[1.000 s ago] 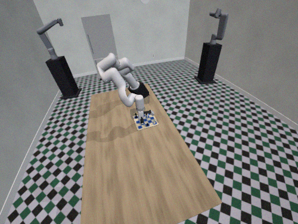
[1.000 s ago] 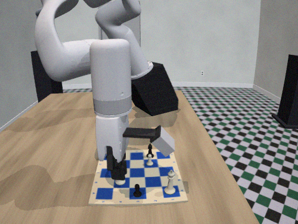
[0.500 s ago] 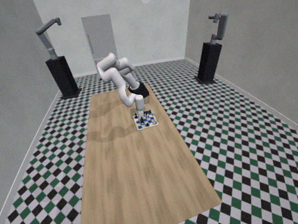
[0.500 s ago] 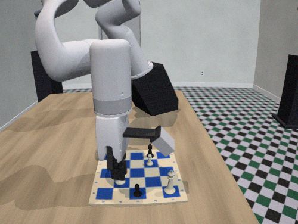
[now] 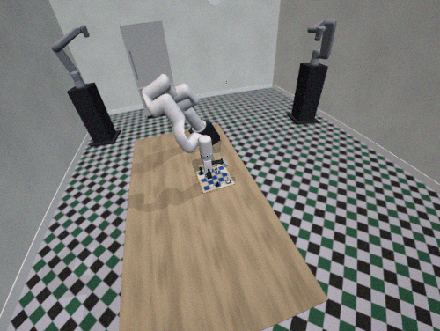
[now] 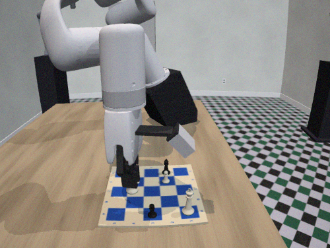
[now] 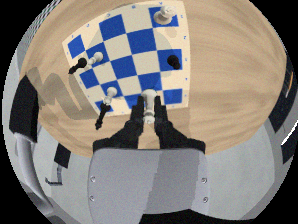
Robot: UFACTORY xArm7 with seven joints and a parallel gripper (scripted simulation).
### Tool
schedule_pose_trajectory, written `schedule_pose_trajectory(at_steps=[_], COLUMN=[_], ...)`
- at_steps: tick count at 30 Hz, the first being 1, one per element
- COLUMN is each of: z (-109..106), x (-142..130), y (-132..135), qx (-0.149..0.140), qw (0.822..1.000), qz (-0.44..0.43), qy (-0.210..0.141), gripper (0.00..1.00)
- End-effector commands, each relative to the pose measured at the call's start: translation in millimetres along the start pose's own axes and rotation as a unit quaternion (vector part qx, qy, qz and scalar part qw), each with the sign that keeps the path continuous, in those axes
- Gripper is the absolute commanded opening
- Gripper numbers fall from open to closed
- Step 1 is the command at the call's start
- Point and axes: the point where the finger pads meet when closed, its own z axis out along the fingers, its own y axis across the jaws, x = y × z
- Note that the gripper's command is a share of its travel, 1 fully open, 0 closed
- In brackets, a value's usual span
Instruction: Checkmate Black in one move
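Note:
A small blue and cream chessboard [image 6: 109,214] [image 7: 141,40] [image 5: 223,185] lies on the wooden table. My gripper [image 6: 131,184] [image 7: 149,103] [image 5: 209,174] stands upright over the board's left side, shut on a white piece [image 6: 132,190] whose base rests on or just above a square. I cannot tell which kind of piece it is. A tall white piece [image 6: 188,202] [image 7: 162,15] stands at the near right. A black pawn [image 6: 152,211] [image 7: 173,60] stands at the near edge. A white pawn [image 6: 165,178] [image 7: 97,56] stands just in front of a tall black piece [image 6: 166,165] [image 7: 79,64]. The wrist view shows another white piece [image 7: 109,90] and another black piece [image 7: 101,115].
The arm's black base [image 6: 171,99] stands on the table behind the board. Two black pedestals with grey arms [image 5: 90,112] [image 5: 310,90] stand on the checkered floor at the back of the room.

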Motion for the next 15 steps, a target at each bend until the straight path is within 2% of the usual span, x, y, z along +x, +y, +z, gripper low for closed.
schedule_pose_trajectory(at_steps=[1, 4, 15], z=[-43, -60, -69], x=[0, 0, 0], y=[1, 1, 1], qx=[0.000, 0.000, 0.000], qw=[1.000, 1.000, 1.000], qz=[0.000, 0.000, 0.000], qy=[0.001, 0.001, 0.001], gripper=[0.00, 0.00, 0.00])
